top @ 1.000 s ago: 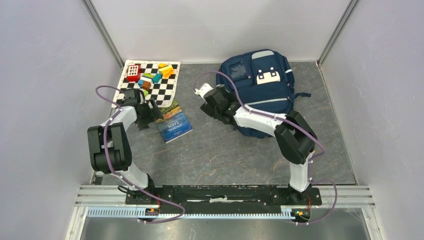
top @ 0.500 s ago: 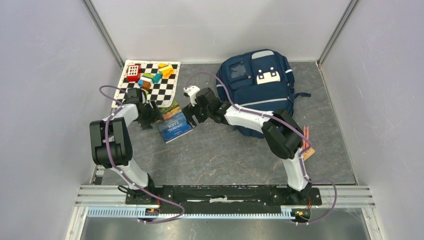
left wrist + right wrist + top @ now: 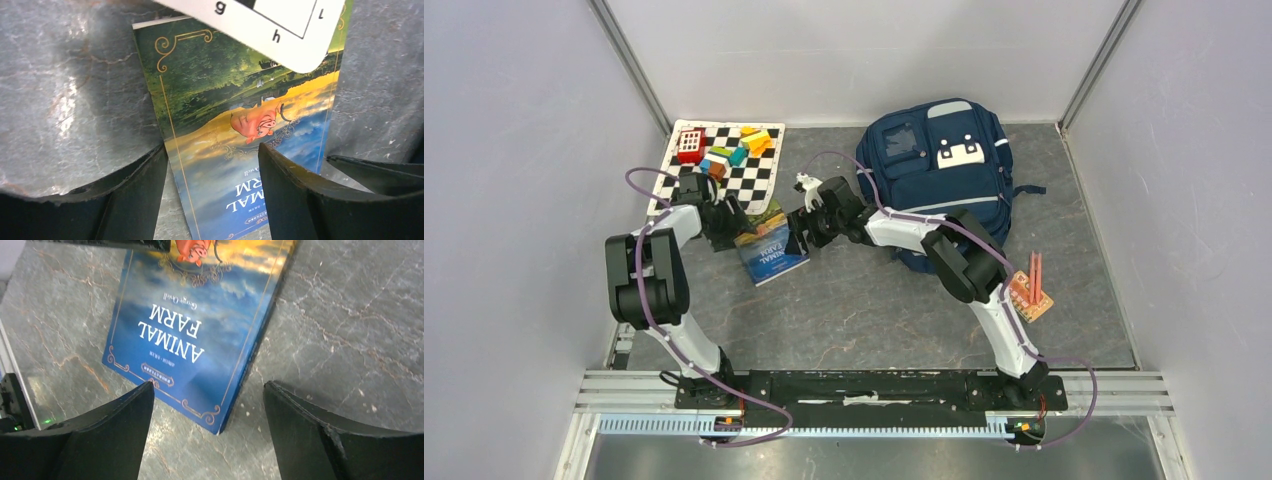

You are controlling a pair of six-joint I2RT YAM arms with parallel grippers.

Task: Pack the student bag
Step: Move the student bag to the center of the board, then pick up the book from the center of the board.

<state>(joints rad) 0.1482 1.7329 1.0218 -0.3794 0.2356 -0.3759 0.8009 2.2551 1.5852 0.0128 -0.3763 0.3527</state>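
Note:
The student bag [image 3: 944,165], navy with grey stripes and a white patch, lies at the back right of the table. No gripper touches it. A blue "Animal Farm" book [image 3: 772,250] lies flat left of it. My left gripper [image 3: 736,228] is at the book's far-left corner, open. In the left wrist view one of its fingers [image 3: 132,192] is at the edge of the book [image 3: 225,100] and the other rests over the cover. My right gripper [image 3: 796,235] is low at the book's right side, open. In the right wrist view a corner of the book [image 3: 200,315] lies between the right gripper's [image 3: 207,405] jaws.
A chessboard mat [image 3: 754,180] with several coloured blocks and a red cube [image 3: 690,145] lies at the back left; its corner [image 3: 270,25] overlaps the book. An orange object [image 3: 1031,290] lies right of the right arm. Walls enclose three sides.
The right arm swung left from the bag down to the book. The left gripper barely moved at the book's corner. Both jaws narrowed slightly. The orange object came into view.

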